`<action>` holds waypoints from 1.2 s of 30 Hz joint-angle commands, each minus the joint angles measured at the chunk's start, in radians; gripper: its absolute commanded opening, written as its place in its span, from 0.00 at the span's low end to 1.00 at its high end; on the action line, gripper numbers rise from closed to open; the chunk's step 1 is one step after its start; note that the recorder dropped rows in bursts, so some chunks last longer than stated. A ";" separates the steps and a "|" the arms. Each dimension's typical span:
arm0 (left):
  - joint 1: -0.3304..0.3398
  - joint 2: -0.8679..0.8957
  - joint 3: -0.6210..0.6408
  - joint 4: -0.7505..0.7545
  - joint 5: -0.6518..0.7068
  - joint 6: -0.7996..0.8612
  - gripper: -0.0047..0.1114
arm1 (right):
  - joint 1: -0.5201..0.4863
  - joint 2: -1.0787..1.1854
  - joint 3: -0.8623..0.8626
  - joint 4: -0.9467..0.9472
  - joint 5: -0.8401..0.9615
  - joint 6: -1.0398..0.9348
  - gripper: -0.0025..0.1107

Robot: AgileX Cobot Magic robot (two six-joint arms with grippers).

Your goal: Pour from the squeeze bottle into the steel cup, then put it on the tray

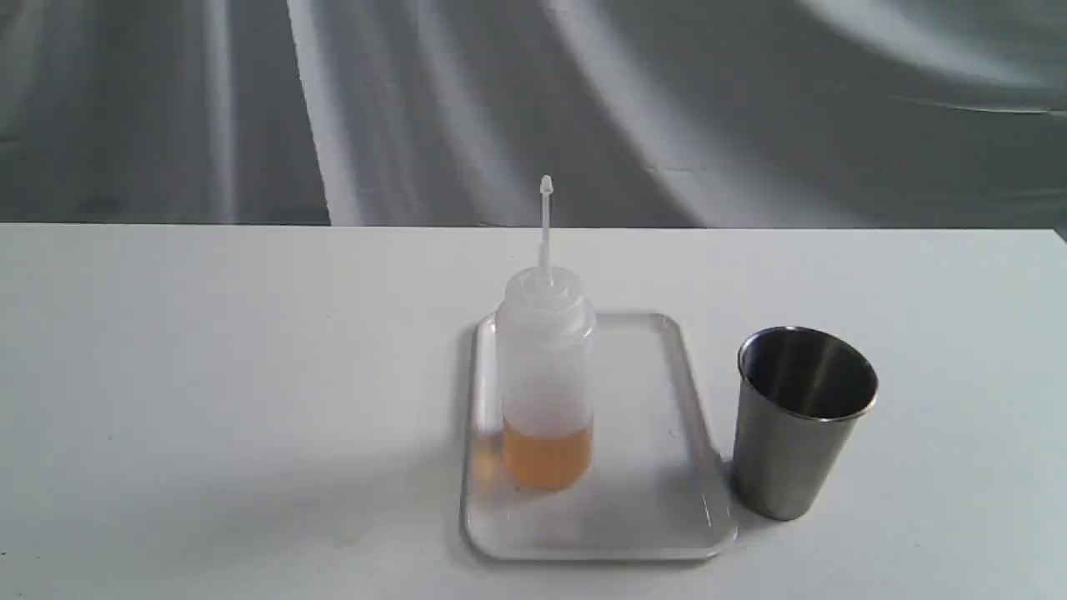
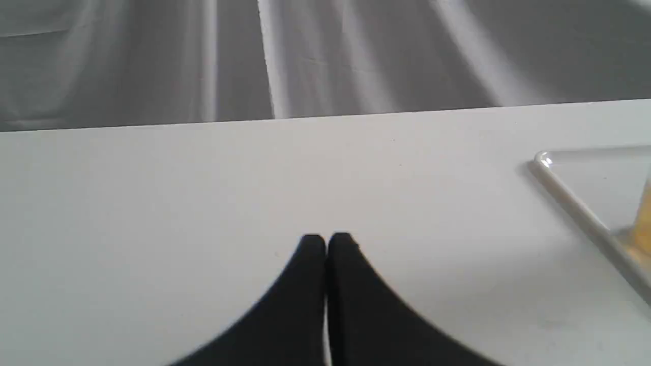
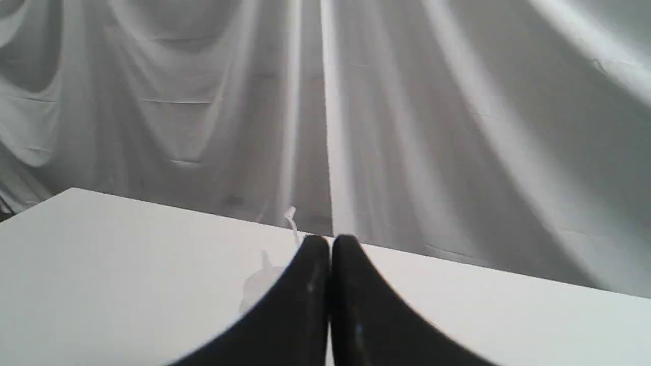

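Note:
The squeeze bottle (image 1: 546,379) stands upright on the left half of the white tray (image 1: 658,467), with amber liquid filling its lower part and its cap strap pointing straight up. To the right of the tray the steel cup (image 1: 796,421) stands upright on the table. Neither gripper appears in the exterior view. My left gripper (image 2: 326,240) is shut and empty above bare table; the tray's corner (image 2: 569,195) and a sliver of the bottle (image 2: 643,218) show at that view's edge. My right gripper (image 3: 330,241) is shut and empty, partly hiding the bottle's top (image 3: 264,279).
The white table (image 1: 208,400) ends at a back edge in front of a draped grey cloth (image 1: 417,100). Nothing else stands on the table.

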 commanded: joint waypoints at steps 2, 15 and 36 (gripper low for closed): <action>0.002 -0.003 0.004 -0.001 -0.008 -0.003 0.04 | -0.070 -0.059 0.036 0.012 0.007 0.002 0.02; 0.002 -0.003 0.004 -0.001 -0.008 -0.001 0.04 | -0.260 -0.292 0.330 0.044 -0.081 -0.006 0.02; 0.002 -0.003 0.004 -0.001 -0.008 -0.001 0.04 | -0.437 -0.430 0.564 0.039 -0.164 -0.032 0.02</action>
